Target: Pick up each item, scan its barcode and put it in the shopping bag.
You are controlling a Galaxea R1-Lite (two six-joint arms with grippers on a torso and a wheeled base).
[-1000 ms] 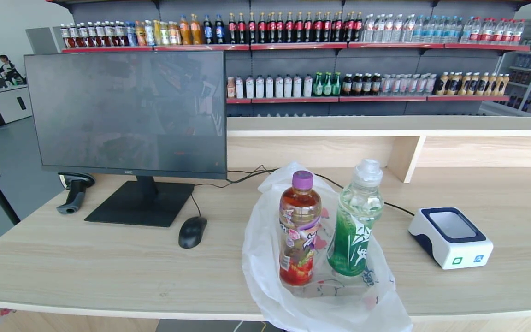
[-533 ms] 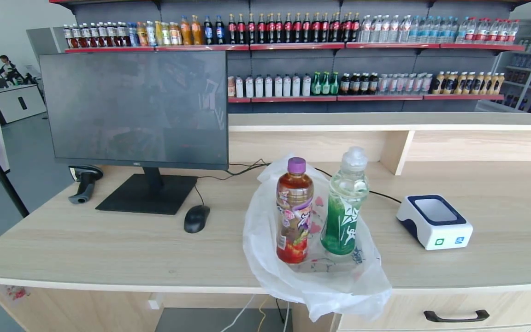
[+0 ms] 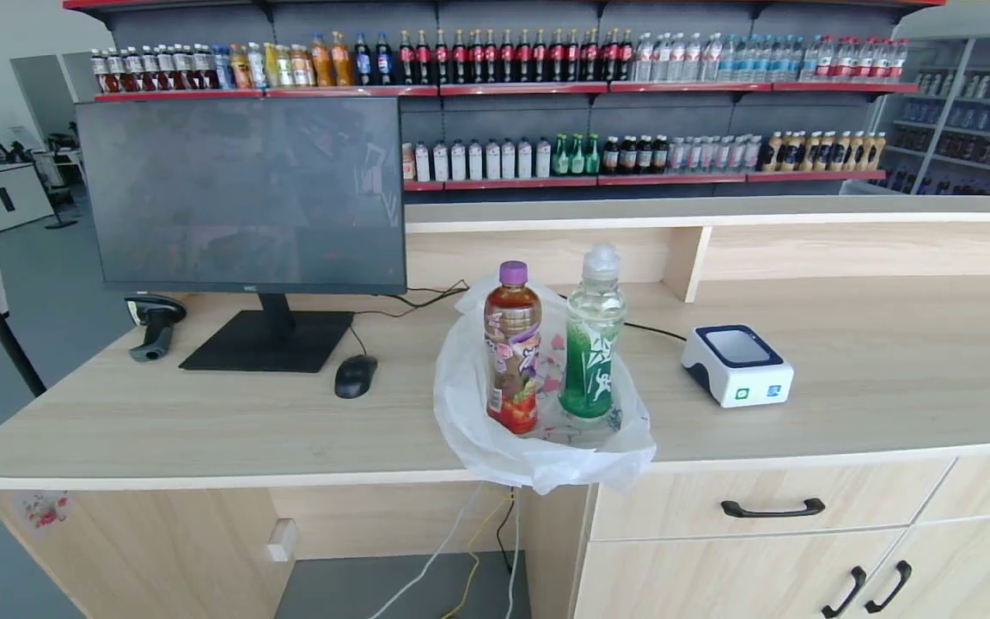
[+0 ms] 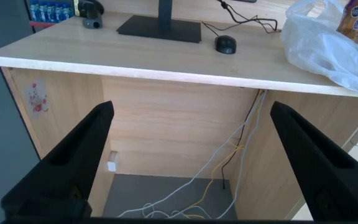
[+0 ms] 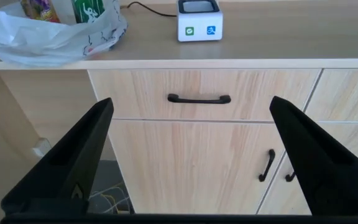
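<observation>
Fingers (image 4: 79, 162) of the left gripper (image 4: 188, 168) spread wide and empty, low before the counter (image 3: 203, 430) front. The right gripper (image 5: 188, 165) is likewise wide and empty, facing a drawer handle (image 5: 199, 99). Tea bottle (image 3: 512, 348) and green bottle (image 3: 592, 335) stand upright side by side, long axes vertical, caps up, inside the shopping bag (image 3: 469, 421) at the counter's front edge. The scanner (image 3: 736, 365) lies far to the bag's left.
</observation>
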